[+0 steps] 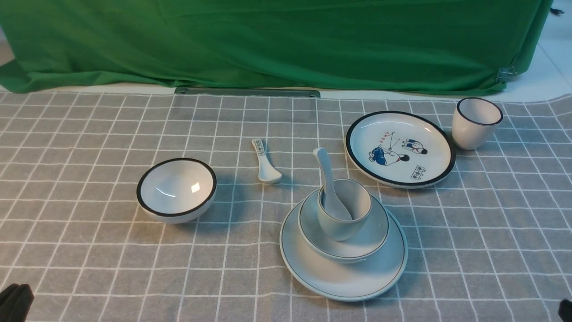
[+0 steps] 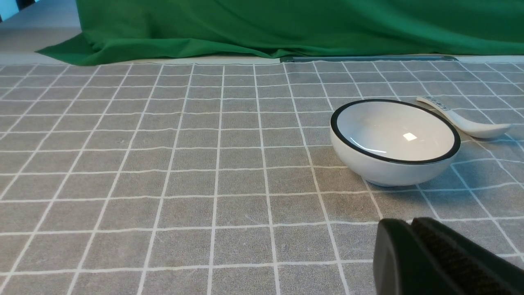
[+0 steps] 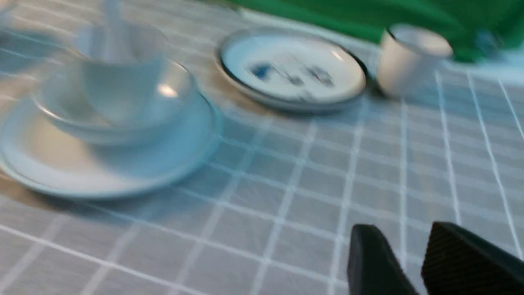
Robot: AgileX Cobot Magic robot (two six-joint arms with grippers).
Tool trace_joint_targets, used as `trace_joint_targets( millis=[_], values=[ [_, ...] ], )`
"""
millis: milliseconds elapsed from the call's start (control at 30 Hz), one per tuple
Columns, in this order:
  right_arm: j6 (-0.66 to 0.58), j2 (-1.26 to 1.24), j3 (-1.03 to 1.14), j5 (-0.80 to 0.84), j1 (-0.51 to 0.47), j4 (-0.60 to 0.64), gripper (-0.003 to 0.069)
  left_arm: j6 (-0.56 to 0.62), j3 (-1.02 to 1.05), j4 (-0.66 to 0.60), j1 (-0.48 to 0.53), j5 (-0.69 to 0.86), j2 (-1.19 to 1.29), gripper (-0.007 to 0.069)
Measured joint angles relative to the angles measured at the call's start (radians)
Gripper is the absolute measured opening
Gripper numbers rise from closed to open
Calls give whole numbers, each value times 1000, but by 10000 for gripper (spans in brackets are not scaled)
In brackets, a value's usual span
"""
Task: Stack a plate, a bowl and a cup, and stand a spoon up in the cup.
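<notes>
Stack sits right of centre on the checked cloth [image 1: 89, 268]: plate [image 1: 344, 279] at the bottom, bowl [image 1: 371, 237] on it, cup [image 1: 346, 217] in the bowl, spoon [image 1: 328, 181] leaning in the cup with its handle up and tilted left. My right claw [image 3: 413, 262] is raised by the near right edge, well apart from the stack — jaws parted with a gap, holding nothing. Left claw [image 2: 413, 241] closed and empty, at the near left corner.
</notes>
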Motion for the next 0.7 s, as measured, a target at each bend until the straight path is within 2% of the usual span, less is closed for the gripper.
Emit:
trace_joint_targets(
  millis=[100,200,700],
  values=[
    [16,-44,7,76,-99,-1,241,0,0,0,0,0,0,11],
    [24,-135,7,129,-148,-1,241,0,0,0,0,0,0,13],
    [35,-164,7,162,-148,-1,242,1,0,11,0,-3,-1,13]
  ],
)
